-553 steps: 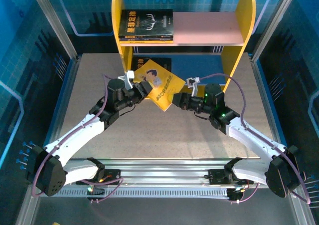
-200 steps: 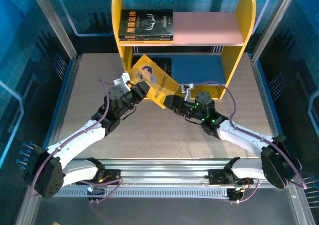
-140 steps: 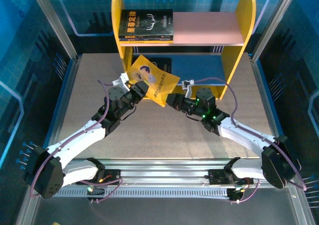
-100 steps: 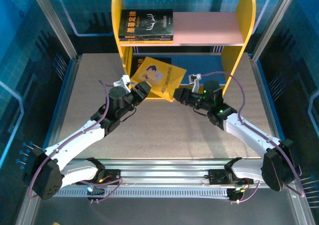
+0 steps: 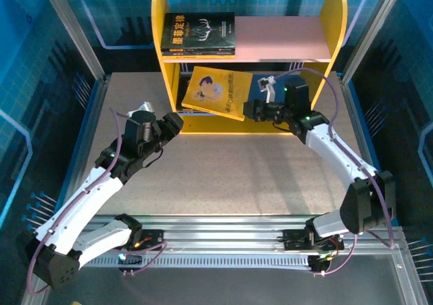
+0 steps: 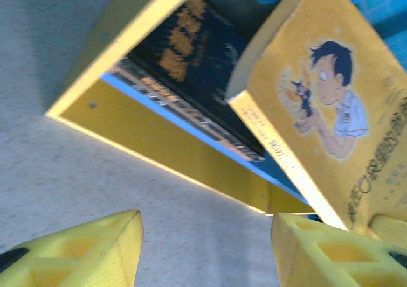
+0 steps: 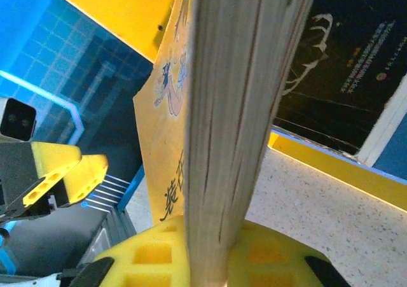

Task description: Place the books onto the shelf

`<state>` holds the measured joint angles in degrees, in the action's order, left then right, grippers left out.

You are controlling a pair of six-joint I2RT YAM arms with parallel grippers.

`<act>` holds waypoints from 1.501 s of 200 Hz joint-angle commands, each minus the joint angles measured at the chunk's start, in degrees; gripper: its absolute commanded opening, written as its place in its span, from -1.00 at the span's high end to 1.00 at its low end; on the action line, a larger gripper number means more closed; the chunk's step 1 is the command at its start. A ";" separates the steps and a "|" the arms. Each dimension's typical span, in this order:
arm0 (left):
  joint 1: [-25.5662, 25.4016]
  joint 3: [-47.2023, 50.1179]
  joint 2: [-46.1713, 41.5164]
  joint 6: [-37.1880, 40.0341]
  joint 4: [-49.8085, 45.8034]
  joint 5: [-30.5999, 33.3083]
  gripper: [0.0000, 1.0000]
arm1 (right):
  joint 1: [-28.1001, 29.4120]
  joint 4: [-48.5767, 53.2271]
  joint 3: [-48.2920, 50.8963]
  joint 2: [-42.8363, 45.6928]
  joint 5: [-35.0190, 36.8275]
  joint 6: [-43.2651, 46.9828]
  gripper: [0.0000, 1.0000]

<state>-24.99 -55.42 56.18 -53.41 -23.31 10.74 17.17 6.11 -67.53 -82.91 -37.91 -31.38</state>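
Observation:
A yellow book [image 5: 216, 94] with a cartoon boy on its cover hangs tilted over the front of the shelf's [image 5: 331, 28] lower tier. My right gripper [image 5: 252, 109] is shut on its right edge; in the right wrist view the page edge [image 7: 248, 109] is clamped between the yellow pads [image 7: 152, 255]. My left gripper [image 5: 174, 120] stands open in front and to the left of the book, touching nothing. Its fingers [image 6: 95, 249] frame bare table. A black book [image 6: 184, 58] lies on the lower board. Black antler-cover books [image 5: 198, 33] are stacked on the left of the pink upper board.
The right part of the pink upper board [image 5: 284, 38] is bare. The shelf's yellow front lip [image 6: 159, 147] runs just ahead of the left fingers. Blue enclosure walls and metal posts [image 5: 67, 28] stand on both sides of the grey table [image 5: 223, 176].
The left gripper opened, let go of the yellow book and drew back to the left. The right gripper closed on the book and carried it back towards the shelf's lower tier.

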 commanded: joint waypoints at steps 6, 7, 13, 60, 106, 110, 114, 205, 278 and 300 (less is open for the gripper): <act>1.69 0.02 -2.52 1.53 -7.25 0.76 -0.14 | -0.99 -1.43 -4.37 -3.14 -5.50 5.34 0.87; 1.74 0.08 -2.59 1.54 -7.26 0.77 -0.14 | -0.99 -1.39 -4.46 -3.31 -5.59 5.35 0.87; 1.94 0.23 -2.94 1.63 -7.49 0.83 -0.14 | -1.00 -1.42 -5.06 -4.08 -5.91 5.73 0.87; 3.48 1.27 -4.68 1.86 -8.17 0.69 -0.17 | -1.08 -1.88 -9.93 -9.71 -8.46 7.92 0.87; 4.25 1.35 -4.84 2.16 -8.42 -0.11 -0.18 | -1.21 0.79 -16.25 -16.36 -10.96 10.41 0.86; 4.33 1.36 -4.85 2.15 -8.47 -0.11 -0.18 | -1.26 1.24 -16.79 -16.89 -10.96 10.66 0.85; 4.38 1.44 -4.94 2.16 -8.50 -0.18 -0.18 | -1.24 1.62 -17.34 -17.40 -10.93 10.95 0.85; 5.64 2.89 -7.11 1.89 -8.50 -0.77 -0.22 | -1.34 6.43 -23.34 -22.98 -10.51 14.76 0.85; 6.36 3.81 -8.35 1.85 -8.54 -1.78 -0.24 | -1.35 7.78 -26.09 -25.40 -10.29 15.38 0.85; 6.54 4.04 -8.28 1.95 -7.67 -2.79 -0.24 | -1.33 8.39 -27.39 -26.32 -10.43 15.57 0.85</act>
<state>-19.09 -52.38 48.47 -52.34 -31.35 10.00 16.43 15.92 -91.22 -108.75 -45.47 -17.52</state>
